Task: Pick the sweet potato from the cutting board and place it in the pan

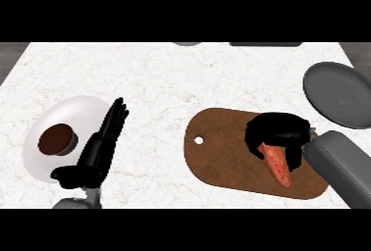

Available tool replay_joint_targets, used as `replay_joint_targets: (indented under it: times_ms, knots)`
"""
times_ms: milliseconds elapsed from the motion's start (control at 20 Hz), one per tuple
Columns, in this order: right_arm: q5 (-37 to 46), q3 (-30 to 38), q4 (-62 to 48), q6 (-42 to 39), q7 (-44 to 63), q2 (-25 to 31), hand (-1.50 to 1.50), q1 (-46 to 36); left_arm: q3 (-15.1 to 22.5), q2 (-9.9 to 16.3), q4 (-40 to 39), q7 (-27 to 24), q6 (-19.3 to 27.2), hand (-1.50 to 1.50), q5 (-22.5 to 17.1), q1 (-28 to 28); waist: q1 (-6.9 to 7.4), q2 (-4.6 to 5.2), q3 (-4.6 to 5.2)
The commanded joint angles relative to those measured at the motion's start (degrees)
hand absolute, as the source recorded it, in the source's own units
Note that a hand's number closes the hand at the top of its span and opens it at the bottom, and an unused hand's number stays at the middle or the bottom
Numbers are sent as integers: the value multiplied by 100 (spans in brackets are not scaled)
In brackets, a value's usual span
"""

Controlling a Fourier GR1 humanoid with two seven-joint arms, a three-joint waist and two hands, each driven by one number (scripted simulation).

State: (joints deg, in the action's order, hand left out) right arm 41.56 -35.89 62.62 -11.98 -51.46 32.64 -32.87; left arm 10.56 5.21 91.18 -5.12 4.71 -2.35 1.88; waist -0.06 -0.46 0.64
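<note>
Right hand (pixel 277 131) is curled over the upper end of the sweet potato (pixel 278 165), which lies on the board (pixel 225 162). Left hand (pixel 98 147) rests with fingers straight beside a white plate (pixel 72 110) bearing a brown item (pixel 56 138). Pan (pixel 340 95) sits at the tabletop's (pixel 181 78) right edge.

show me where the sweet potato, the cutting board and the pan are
sweet potato (pixel 278 164), head view, on its orange middle
cutting board (pixel 225 157), head view, on its bare brown top
pan (pixel 340 93), head view, on its grey inside
</note>
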Motion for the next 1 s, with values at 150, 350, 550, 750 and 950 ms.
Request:
replay_joint_targets:
  times_ms: [150, 350, 550, 750, 950]
  knots:
    - [-677, 1466, 94, 651, 1685, 180, 150, 686, -188, 65, 46, -39, 50, 0, -63, -158, -355, -71, -56]
    - [-907, 2263, 448, 1462, 2627, 375, 150, 1287, -388, 147, -14, -20, 147, 0, -66, -211, -629, -118, -49]
    - [-1445, 2684, 1833, 1679, 3215, 220, 150, 2031, -398, 197, 70, -104, 18, 0, -153, -380, -518, -106, -45]
    - [-1973, 3191, 3073, 1484, 4098, 348, 150, 2673, -167, 140, 166, -172, -72, 0, -67, -509, -326, -51, -49]
    - [-2526, 3843, 3359, 1416, 4650, 272, 150, 3050, -125, 42, 182, -6, -66, 0, -67, -246, -146, 10, -60]
